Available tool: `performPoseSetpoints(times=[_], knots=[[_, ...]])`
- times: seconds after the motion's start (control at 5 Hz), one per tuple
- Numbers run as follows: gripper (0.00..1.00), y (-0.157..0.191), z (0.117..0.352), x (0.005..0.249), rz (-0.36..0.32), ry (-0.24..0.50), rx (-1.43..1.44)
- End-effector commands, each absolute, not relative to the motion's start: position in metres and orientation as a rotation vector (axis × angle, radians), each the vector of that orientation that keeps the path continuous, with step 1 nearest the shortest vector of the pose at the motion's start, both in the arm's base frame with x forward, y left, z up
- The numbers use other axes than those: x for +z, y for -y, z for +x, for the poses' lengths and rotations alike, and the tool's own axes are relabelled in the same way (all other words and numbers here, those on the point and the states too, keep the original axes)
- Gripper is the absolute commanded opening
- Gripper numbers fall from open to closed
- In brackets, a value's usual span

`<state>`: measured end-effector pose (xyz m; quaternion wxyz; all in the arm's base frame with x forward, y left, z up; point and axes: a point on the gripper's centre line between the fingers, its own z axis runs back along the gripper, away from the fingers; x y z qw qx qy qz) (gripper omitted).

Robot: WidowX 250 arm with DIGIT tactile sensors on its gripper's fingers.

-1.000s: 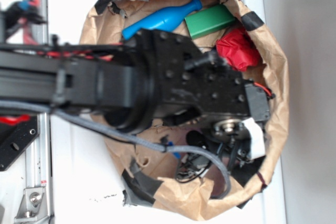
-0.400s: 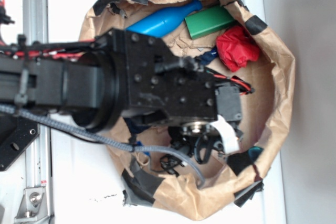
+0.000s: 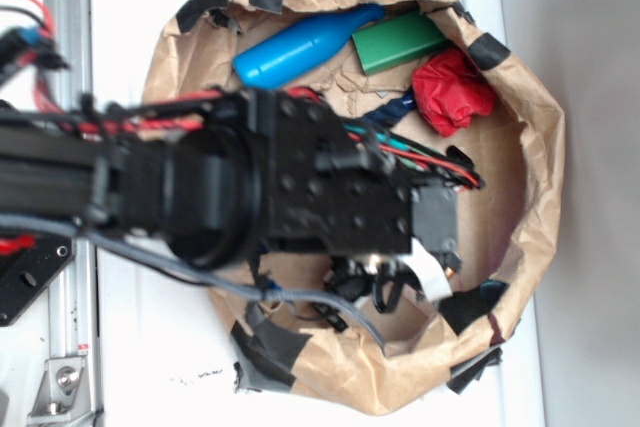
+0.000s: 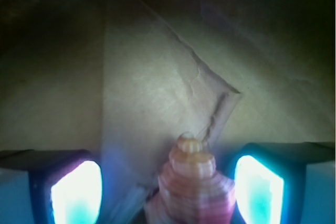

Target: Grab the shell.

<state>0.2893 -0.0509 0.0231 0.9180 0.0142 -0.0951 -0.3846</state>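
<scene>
One second has been enough for our arm (image 3: 200, 192) to shift across the paper bag (image 3: 530, 117): earlier its wrist sat close to the bag's right rim and partly covered the red cloth (image 3: 452, 90), while now it has drawn back toward the left and lower part of the bag, leaving the red cloth, the green block (image 3: 400, 42) and the blue bottle (image 3: 300, 45) fully uncovered along the upper rim. We read that as the tool (image 4: 167, 190) having settled over its target, since the wrist view now shows the shell (image 4: 194, 187) sitting right between the two lit fingers (image 4: 76, 192), nearer the right-hand one, with a clear gap visible only on its left side. The tool is therefore spread apart and not yet gripping anything; what remains, in our judgement, is to close on the shell. From outside we cannot see the shell at all, because the arm hides that part of the bag floor, so we place it only as lying on the crumpled brown paper under the wrist, toward the bag's lower rim. Up close it looks glossy, banded in pink and orange-brown steps that narrow to a small rounded pale-amber cap pointing away from the camera; its wider end is cut off by the frame's bottom edge.
</scene>
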Motion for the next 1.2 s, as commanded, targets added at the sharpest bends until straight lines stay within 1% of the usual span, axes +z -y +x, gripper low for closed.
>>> performPoseSetpoints(times=[0.0,0.2,0.4,0.6,0.8,1.0], knots=[[0.0,0.059,0.288,0.023,0.18,0.12,-0.645],[0.0,0.055,0.288,0.039,0.184,0.148,-0.515],[0.0,0.051,0.29,0.061,0.174,0.174,-0.456],[0.0,0.043,0.299,0.088,0.152,0.158,-0.259],[0.0,0.033,0.316,0.113,0.141,0.084,-0.012],[0.0,0.021,0.32,0.131,0.078,0.029,0.239]])
